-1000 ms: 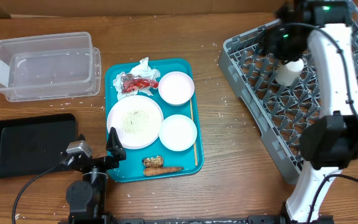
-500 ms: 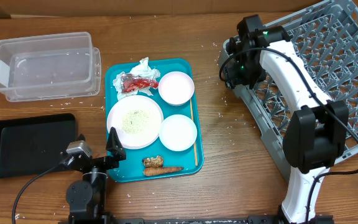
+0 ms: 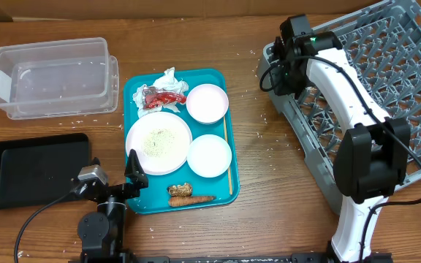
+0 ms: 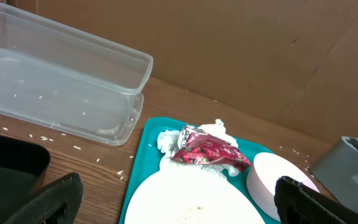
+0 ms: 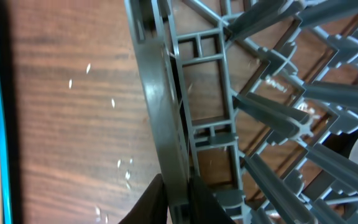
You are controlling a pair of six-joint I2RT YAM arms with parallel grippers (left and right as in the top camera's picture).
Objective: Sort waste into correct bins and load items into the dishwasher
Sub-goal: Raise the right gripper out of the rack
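right claw [image 5: 178, 200] clenched on dish rack [image 5: 160, 93] rim, right of teal tray [image 3: 133, 86]; left claw [image 4: 176, 190] released. waste [image 3: 159, 96], dishes [image 3: 158, 142] unsorted on tray.

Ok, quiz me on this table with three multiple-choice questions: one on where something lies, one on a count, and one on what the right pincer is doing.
1. Where does the red wrapper lie?
A. In the clear tub
B. On the teal tray, on the tissue
C. On the black tray

2. How many round white dishes are on the teal tray?
A. Two
B. Three
C. Five

3. The right pincer is:
A. Open above the clear tub
B. Holding a plate
C. Closed on the dish rack wall

Answers:
1. B, the wrapper sits on the crumpled tissue at the tray's far corner.
2. B, the tray holds a large plate, a bowl and a small plate.
3. C, the right wrist view shows its fingers pinching the grey wall.
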